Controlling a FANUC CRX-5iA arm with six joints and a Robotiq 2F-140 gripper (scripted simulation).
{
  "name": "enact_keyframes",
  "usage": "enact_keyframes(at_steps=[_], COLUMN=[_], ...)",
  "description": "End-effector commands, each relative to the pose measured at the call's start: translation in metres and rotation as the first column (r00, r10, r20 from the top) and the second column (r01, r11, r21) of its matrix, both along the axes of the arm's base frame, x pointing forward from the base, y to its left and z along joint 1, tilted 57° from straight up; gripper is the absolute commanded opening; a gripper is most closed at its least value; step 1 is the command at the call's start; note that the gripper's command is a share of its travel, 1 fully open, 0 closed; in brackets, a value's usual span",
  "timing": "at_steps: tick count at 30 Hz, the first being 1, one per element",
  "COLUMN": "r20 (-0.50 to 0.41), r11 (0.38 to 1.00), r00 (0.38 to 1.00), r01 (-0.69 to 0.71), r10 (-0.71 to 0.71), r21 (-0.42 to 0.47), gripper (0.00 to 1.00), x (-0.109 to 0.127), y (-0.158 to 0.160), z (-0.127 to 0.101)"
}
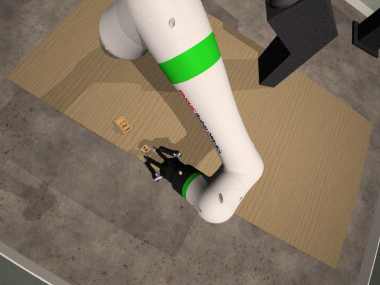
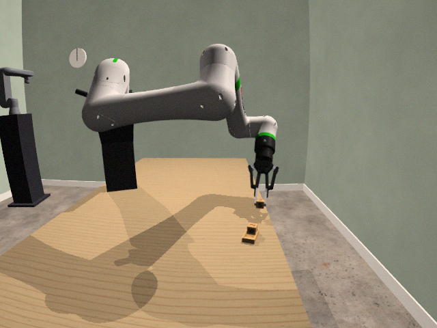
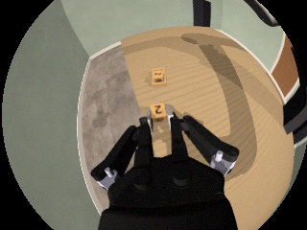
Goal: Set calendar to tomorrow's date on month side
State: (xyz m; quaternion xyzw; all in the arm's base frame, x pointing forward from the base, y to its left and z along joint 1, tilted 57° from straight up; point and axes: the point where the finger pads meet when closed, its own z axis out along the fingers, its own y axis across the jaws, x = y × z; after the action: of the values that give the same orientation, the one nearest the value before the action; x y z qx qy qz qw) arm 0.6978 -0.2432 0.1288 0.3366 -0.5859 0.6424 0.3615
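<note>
My gripper (image 1: 146, 149) (image 2: 260, 204) (image 3: 158, 111) is shut on a small orange-brown cube (image 1: 145, 148) (image 2: 260, 202) (image 3: 158, 109), one finger on each side. The cube's top face shows a dark 2, and it appears to be held above the table. The wooden tray (image 1: 119, 119) (image 2: 250, 236) stands on the table, away from the gripper and nearer to the exterior view. A second cube (image 1: 124, 124) (image 2: 252, 229) (image 3: 158, 75) sits in it, with a 2 on its top face. The digits on the month side are too small to read.
The table edge (image 1: 104, 138) runs close beside the held cube and the tray, with the floor beyond it. The white arm (image 1: 211, 116) reaches over the table. A black pedestal (image 2: 118, 158) stands at the table's other side.
</note>
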Motion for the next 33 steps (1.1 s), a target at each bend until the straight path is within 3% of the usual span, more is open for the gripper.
enact_keyframes(at_steps=[1, 20, 27, 33], r20=[0.000, 0.000, -0.002, 0.002], r11=[1.000, 1.000, 0.983, 0.966], r00=[1.000, 1.000, 0.996, 0.991], r01=[0.000, -0.003, -0.092, -0.131], r10=[0.000, 0.003, 0.094, 0.134], r21=[0.000, 0.005, 0.159, 0.223], gripper=[0.24, 0.24, 0.24, 0.24], x=[-0.004, -0.009, -0.009, -0.011], y=[0.009, 0.018, 0.016, 0.018], z=[0.006, 0.013, 0.016, 0.017])
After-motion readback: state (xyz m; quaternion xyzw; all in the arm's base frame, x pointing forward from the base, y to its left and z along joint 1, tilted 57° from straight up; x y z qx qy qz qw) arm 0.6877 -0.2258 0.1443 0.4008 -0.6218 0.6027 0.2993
